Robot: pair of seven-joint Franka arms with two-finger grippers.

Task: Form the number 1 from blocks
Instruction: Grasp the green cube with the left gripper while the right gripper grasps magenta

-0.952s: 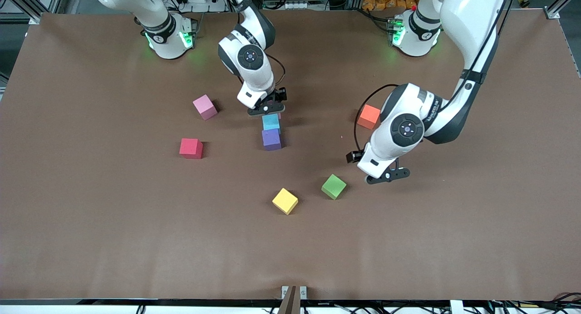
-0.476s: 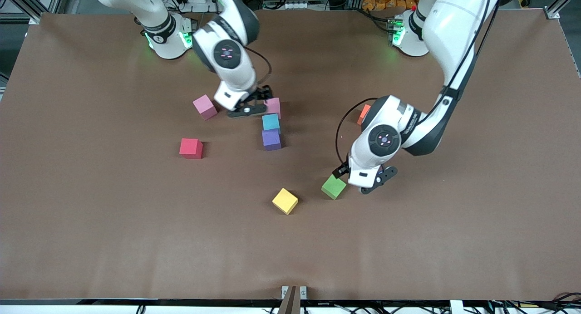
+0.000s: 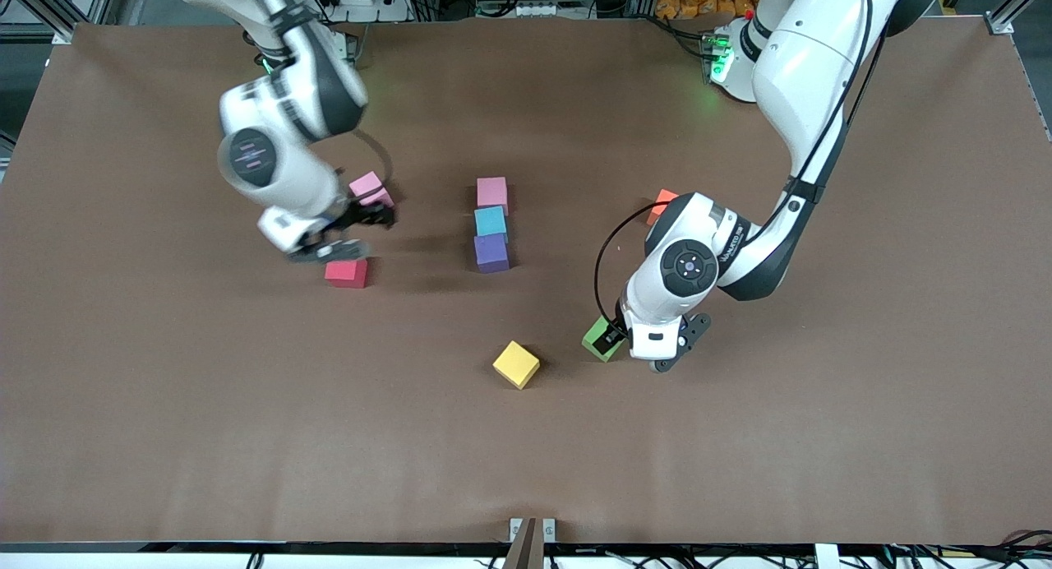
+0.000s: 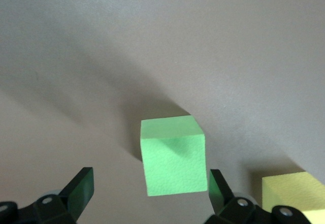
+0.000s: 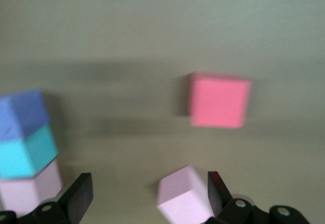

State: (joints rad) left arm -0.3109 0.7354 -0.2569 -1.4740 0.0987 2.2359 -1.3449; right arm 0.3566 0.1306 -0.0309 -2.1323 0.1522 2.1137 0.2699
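Note:
A short column stands mid-table: pink block point(image 3: 491, 194), teal block point(image 3: 491, 221), then purple block point(image 3: 491, 252) nearest the camera, all touching. My right gripper point(image 3: 348, 233) hovers open between the second pink block point(image 3: 367, 187) and the red block point(image 3: 346, 272). Its wrist view shows the red block point(image 5: 219, 101), the pale pink one point(image 5: 185, 193) by one finger, and the column point(image 5: 28, 150). My left gripper point(image 3: 646, 344) is open over the green block point(image 3: 600, 342). That green block point(image 4: 174, 155) lies between the spread fingers point(image 4: 79, 191), not gripped.
A yellow block point(image 3: 516, 364) lies beside the green one, toward the right arm's end, and shows in the left wrist view point(image 4: 294, 196). An orange block point(image 3: 660, 205) is partly hidden by the left arm. Brown table surface point(image 3: 246, 437) surrounds them.
My right gripper left the pink block at the column's farthest end and swung toward the right arm's end, over the loose pink and red blocks. My left gripper moved over the green block.

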